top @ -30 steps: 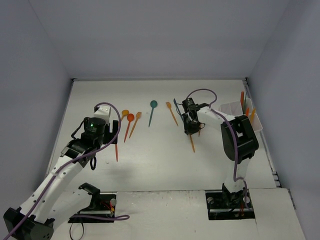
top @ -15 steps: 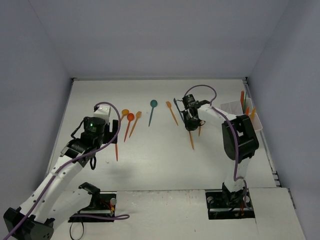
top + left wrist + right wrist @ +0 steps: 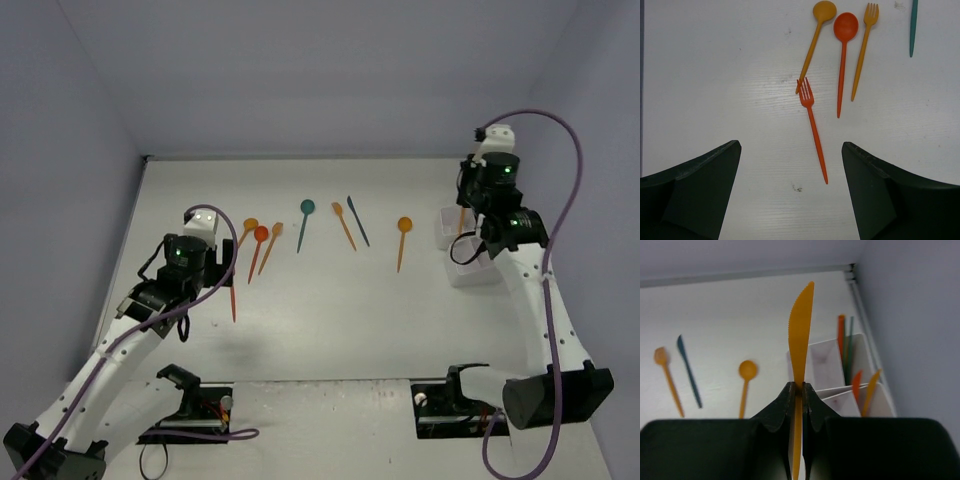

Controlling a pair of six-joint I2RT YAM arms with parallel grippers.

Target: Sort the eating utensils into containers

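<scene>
The right gripper (image 3: 800, 390) pinches an orange knife (image 3: 801, 325) upright in the centre of the frame, and the white organizer (image 3: 826, 362) is behind it, to the right. The left gripper (image 3: 790, 170) is spread wide, with a red-orange fork (image 3: 814, 132) lying mid-frame between its fingers.

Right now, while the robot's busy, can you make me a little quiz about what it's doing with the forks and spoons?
1. Pick one. The right tool holds: A) a green fork, B) an orange knife, C) nothing.
2. True or false: the left tool is clamped on the red-orange fork.
3. How many teal spoons lie on the table?

Key: 1) B. 2) False, it hangs open above the fork. 3) One.
</scene>
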